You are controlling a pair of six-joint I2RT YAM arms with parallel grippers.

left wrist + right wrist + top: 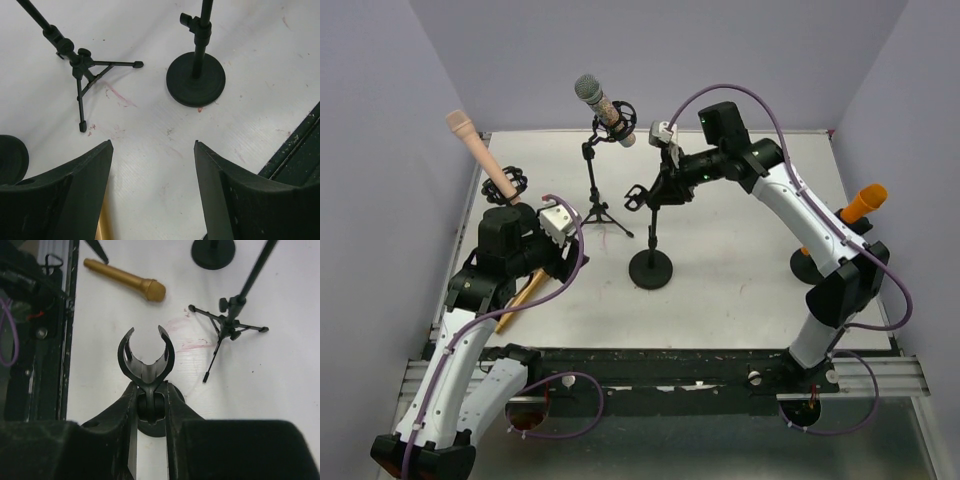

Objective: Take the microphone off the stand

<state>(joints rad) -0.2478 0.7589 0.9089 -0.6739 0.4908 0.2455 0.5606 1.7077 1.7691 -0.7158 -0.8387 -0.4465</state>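
A gold microphone lies flat on the table, out of any stand; it also shows in the right wrist view. The round-base stand is upright and its U-shaped clip is empty. My right gripper is shut on the swivel joint just below that clip; the top view shows it at the stand's top. My left gripper is open and empty, well above the table, with a sliver of the gold microphone under its left finger.
A tripod stand holds a silver-headed microphone behind the round-base stand. A beige microphone sits in a stand at the far left. An orange microphone sits in a stand at the right edge.
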